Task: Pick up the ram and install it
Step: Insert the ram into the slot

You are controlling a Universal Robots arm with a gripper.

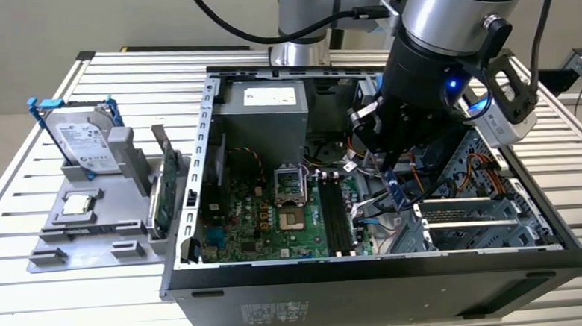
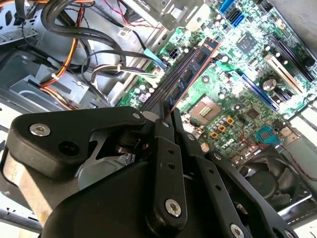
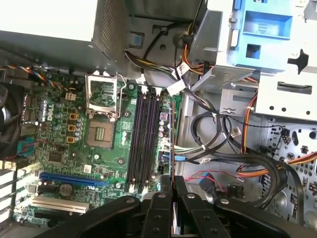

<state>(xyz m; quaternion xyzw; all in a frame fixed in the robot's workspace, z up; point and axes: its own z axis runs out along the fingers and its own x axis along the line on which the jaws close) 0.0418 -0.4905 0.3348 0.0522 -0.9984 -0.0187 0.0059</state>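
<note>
black gripper (image 2: pixel 166 115) was shut tight on one end of the ram (image 2: pixel 190 72), a thin dark stick w/ a row of chips, held edge-down inside the open pc case (image 1: pixel 378 293). the stick hung over the cables beside the green motherboard (image 3: pixel 106 158), a gap away from the black memory slots (image 3: pixel 143 139). at the exterior view's left, a silver hard drive (image 1: pixel 83 140) stood upright in a grey holder (image 1: pixel 85 233) on the slatted table (image 1: pixel 69 313).

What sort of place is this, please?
Probably a robotics lab bench for computer assembly: an open computer case on a slatted metal table, a grey parts fixture beside it, the gripper holding the ram.
</note>
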